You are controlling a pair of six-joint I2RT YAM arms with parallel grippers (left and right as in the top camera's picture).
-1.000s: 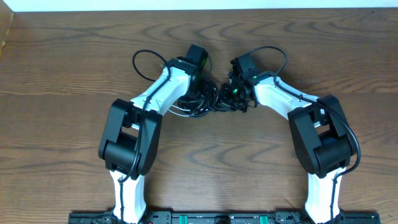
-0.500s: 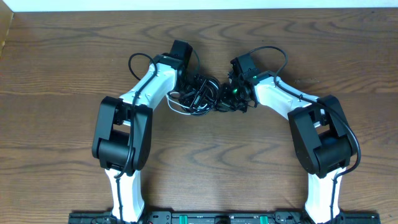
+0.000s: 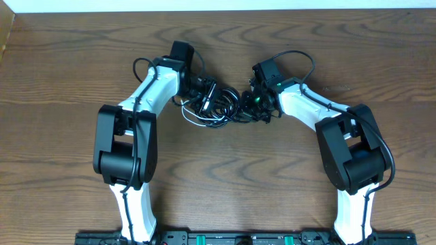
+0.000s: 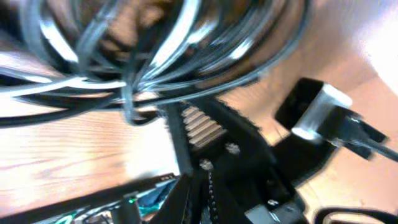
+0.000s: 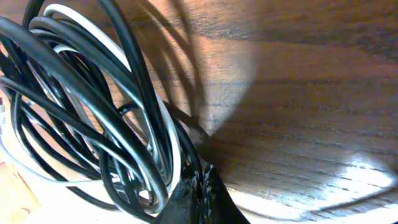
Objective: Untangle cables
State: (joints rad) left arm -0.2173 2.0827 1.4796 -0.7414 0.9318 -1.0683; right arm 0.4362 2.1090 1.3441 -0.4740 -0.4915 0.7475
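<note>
Both arms are bent inward over the far middle of the table (image 3: 68, 136). The left gripper (image 3: 203, 94) is nearly shut, empty, above the cables, and the right gripper (image 3: 255, 103) is clenched on them. These are bunched between the grippers as a tangled black bundle, with one white strand looped through.

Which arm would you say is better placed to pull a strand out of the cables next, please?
The left arm, probably: its jaws are empty above the cables, free to take a strand; the right jaws pinch the bundle, anchoring.
</note>
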